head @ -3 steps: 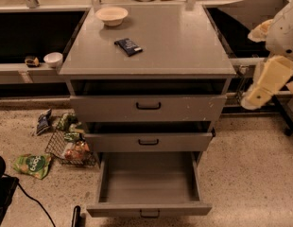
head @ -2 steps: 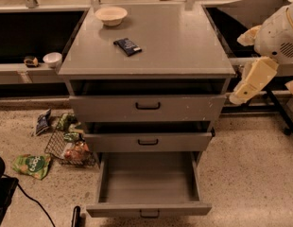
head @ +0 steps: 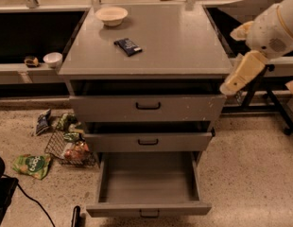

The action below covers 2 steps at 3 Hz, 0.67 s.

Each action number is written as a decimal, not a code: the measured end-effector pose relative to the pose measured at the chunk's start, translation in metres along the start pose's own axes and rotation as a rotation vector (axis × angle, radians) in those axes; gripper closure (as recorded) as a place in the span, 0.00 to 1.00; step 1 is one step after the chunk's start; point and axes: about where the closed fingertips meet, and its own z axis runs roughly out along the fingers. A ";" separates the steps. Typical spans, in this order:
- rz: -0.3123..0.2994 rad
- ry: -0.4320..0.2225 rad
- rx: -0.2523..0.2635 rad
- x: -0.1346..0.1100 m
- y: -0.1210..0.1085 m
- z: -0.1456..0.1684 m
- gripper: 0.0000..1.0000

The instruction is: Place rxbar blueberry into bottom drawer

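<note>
The rxbar blueberry, a small dark navy bar, lies flat on top of the grey cabinet, left of centre. The bottom drawer is pulled wide open, and its inside shows nothing in it. My gripper, cream-coloured on a white arm, hangs in the air just off the cabinet's right edge. It is above cabinet-top height, far to the right of the bar and holds nothing that I can see.
A white bowl sits at the cabinet's back left. The top drawer and middle drawer stand slightly ajar. On the floor at left are a wire basket of snacks, a green bag and a blue-and-white chip bag.
My arm and gripper have moved left and slightly down, closer to the cabinet's right edge. The bar and the drawers have not moved.
</note>
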 end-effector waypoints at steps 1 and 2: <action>0.010 -0.099 -0.008 -0.015 -0.038 0.027 0.00; 0.023 -0.211 -0.026 -0.037 -0.074 0.055 0.00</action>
